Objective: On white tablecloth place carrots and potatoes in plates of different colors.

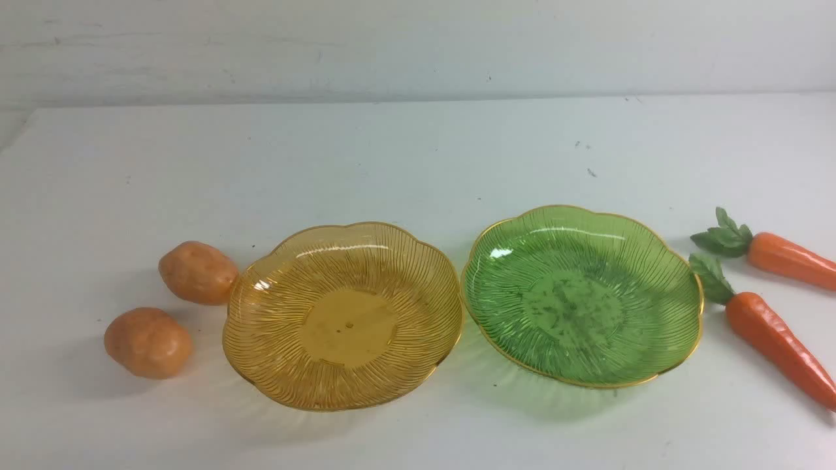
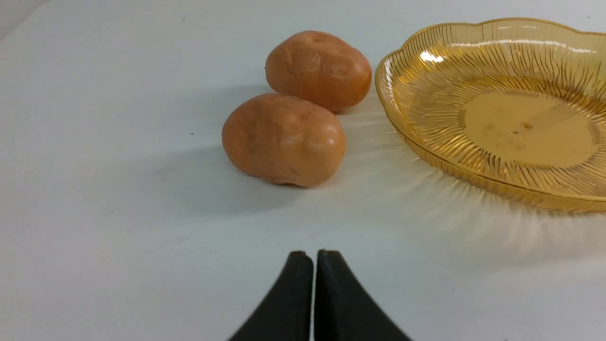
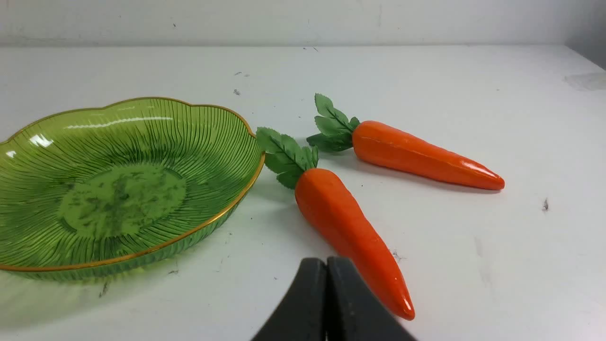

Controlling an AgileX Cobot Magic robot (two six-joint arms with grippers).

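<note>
The cloth (image 1: 392, 150) is covering the whole table, with a few dark specks showing toward its far right. Two plates are sitting on it side by side at the near middle, the amber plate (image 1: 274, 339) on the left and the green plate (image 1: 659, 294) on the right. Their scalloped gold rims are almost meeting, and whether they are touching cannot be told. Two carrots are lying on the cloth to the right of the green plate, outside it, with leaves pointing left and tips pointing right and nearer. The far carrot (image 1: 790, 260) is running off the right edge of the front view, and the near carrot (image 1: 777, 346) is resting its leaves against the green plate's right rim. Two potatoes are lying on the cloth to the left of the amber plate. The far potato (image 1: 198, 272) is sitting just beside that plate's left rim, while the near potato (image 1: 148, 343) is lying close by but apart from the plate. The left gripper (image 2: 315, 255) is showing only in its wrist view, with its black fingers pressed together on nothing, on the near side of the potatoes. The right gripper (image 3: 326, 263) is likewise pinched tight and empty, held well above the table on the near side of the carrots.
</note>
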